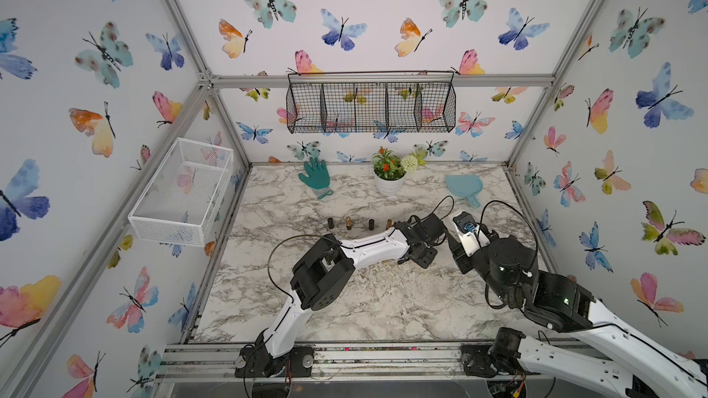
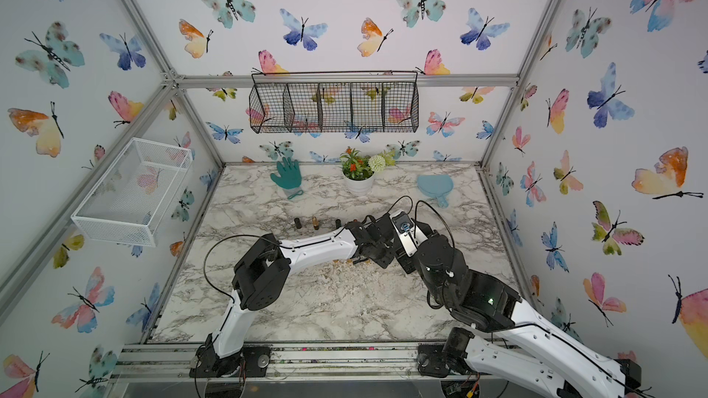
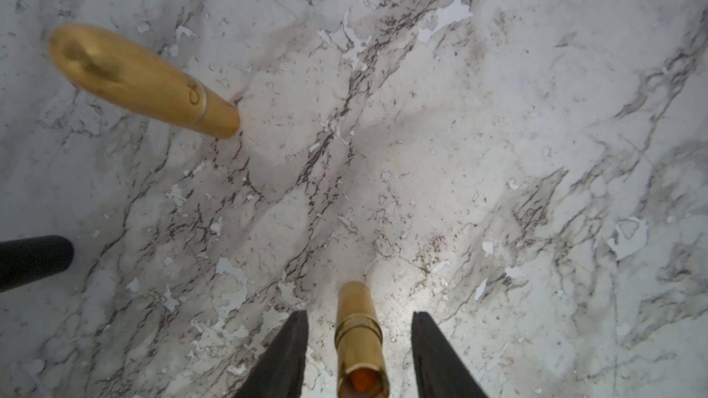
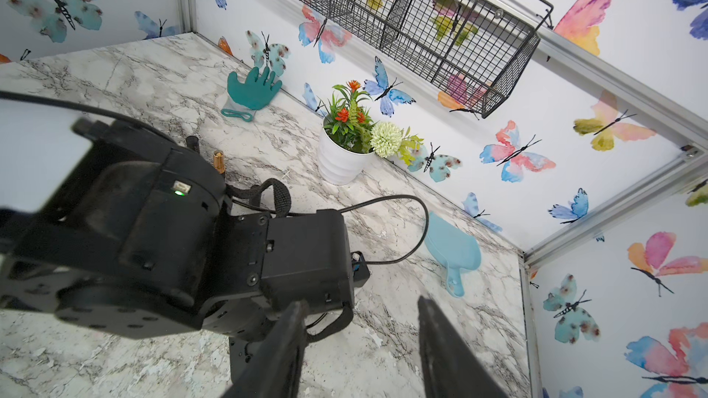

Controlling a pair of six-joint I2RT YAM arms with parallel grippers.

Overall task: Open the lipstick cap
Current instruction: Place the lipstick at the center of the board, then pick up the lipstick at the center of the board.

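Left gripper point(image 3: 360, 313) points down at the grey-veined marble worktop point(image 3: 498, 147). Its jaws are part-open, straddling an upright gold lipstick tube point(image 3: 358, 342) with a gap on each side and no contact. The cap is off and the orange-red stick shows. A second gold tube with a rounded top point(image 3: 141, 78) stands well apart. A black cylinder point(image 3: 34, 260) sits at the frame edge. Right gripper point(image 4: 362, 302) is beside the left wrist, jaws apart with nothing between them.

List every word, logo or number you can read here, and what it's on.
Mark engraved on the capped gold lipstick tube: curly monogram, too blurred to read.
Blue sticker on the right arm's white link: too small to read.
No other text visible.
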